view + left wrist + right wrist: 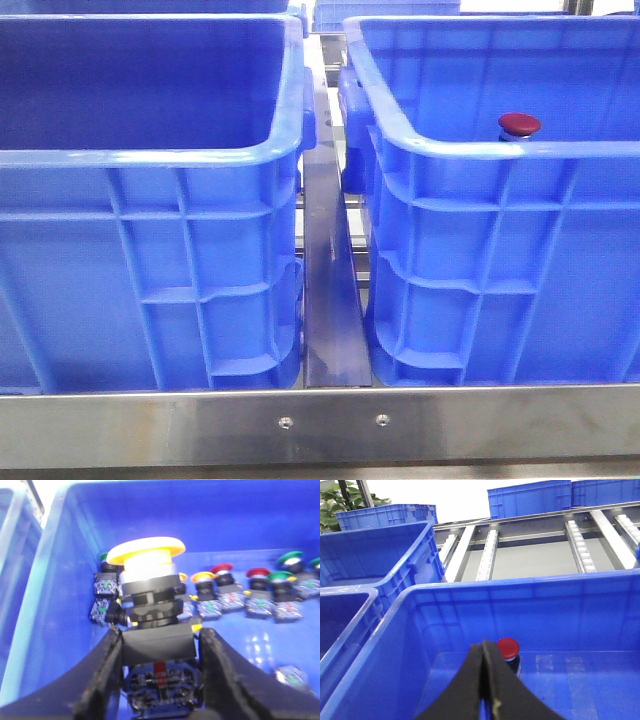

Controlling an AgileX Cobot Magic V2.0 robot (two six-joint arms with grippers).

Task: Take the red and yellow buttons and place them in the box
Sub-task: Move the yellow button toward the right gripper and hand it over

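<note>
The left claw point(159, 680) is clamped on the yellow button point(148, 587) by its black body, lifting it over a stock crate point(60, 630); the right claw point(487, 680) is pressed together, empty; the red button point(519, 125) sits in the right box point(480, 150), at two o'clock.

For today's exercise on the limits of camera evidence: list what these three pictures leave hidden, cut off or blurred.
- Front view: neither arm shows; the near rim of the right crate hides all of the red button but its cap.
- Left wrist view: the left claw grips the yellow button; the buttons behind it are blurred.
- Right wrist view: the shut right claw partly covers the red button's body.
</note>
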